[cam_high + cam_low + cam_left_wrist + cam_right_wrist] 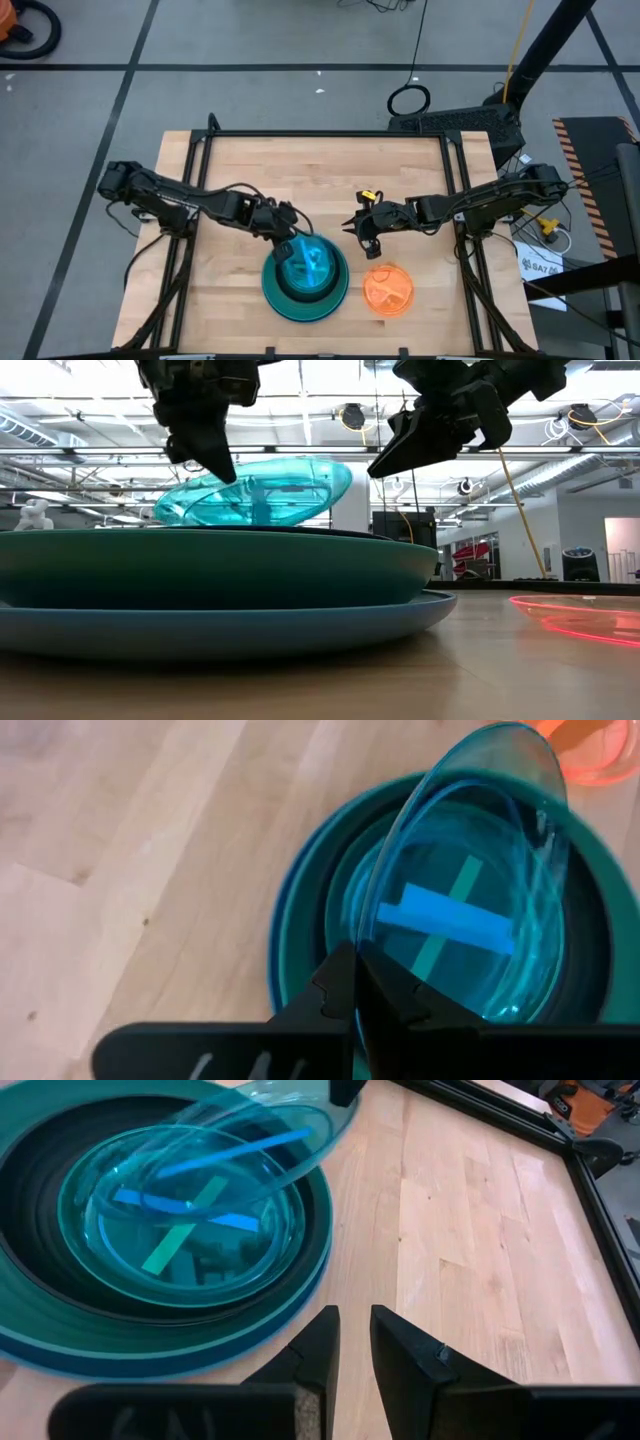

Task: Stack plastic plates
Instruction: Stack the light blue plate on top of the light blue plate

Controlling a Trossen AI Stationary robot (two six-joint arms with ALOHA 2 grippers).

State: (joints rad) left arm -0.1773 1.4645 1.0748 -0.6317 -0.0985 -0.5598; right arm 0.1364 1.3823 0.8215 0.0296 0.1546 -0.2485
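Stacked plates point(304, 290): blue largest at bottom, teal above, a black one and apparently a small teal one nested inside; cyan plate point(255, 492) tilted over them. Orange plate point(387, 288) lies flat beside.

We note a light wooden table top point(330, 170) of butcher-block planks, edged by a black metal frame point(325, 133). Beneath and around it the floor point(250, 50) is grey, crossed by dark lines forming large squares. A coiled black cable point(409, 99) lies on the floor beyond the table's far edge, near a dark base plate point(455, 122). At the right edge we see orange-and-black hazard striping point(580, 150). From table height, the room behind shows a ceiling with pipes and beams point(560, 455), bright overhead light, and a white pillar point(352, 510).
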